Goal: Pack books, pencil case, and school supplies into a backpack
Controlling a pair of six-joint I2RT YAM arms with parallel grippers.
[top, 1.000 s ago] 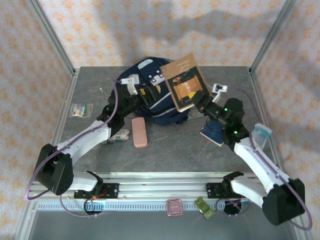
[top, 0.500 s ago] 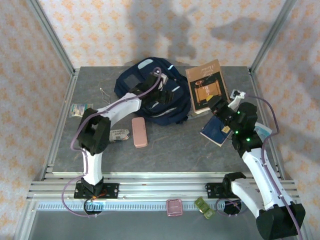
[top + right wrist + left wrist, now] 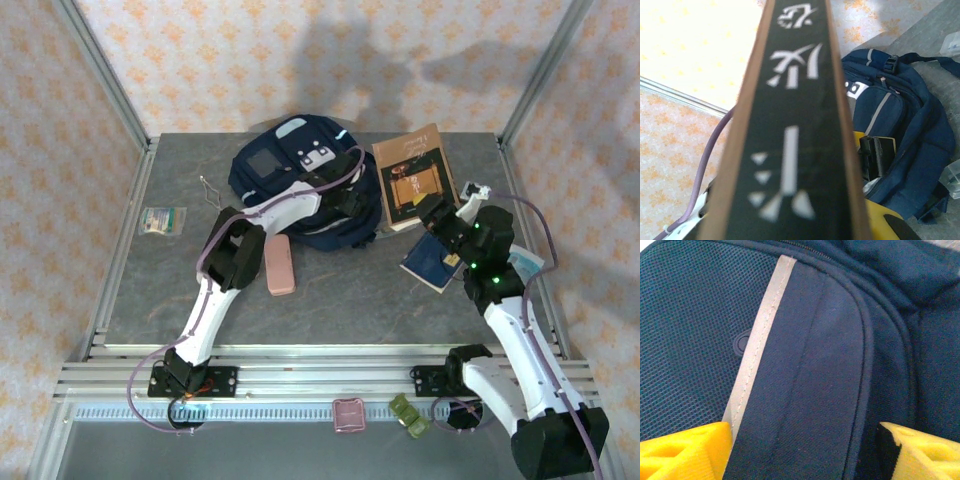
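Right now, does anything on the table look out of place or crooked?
The brown book stands out: the right gripper holds it by its near edge, tilted, beside the backpack rather than over it. The dark blue book lies askew under that arm. Nothing looks spilled or damaged.

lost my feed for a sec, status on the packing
Left hand open over backpack. Right hand shut on brown book, beside backpack. Left arm across backpack, likely in the book's way.
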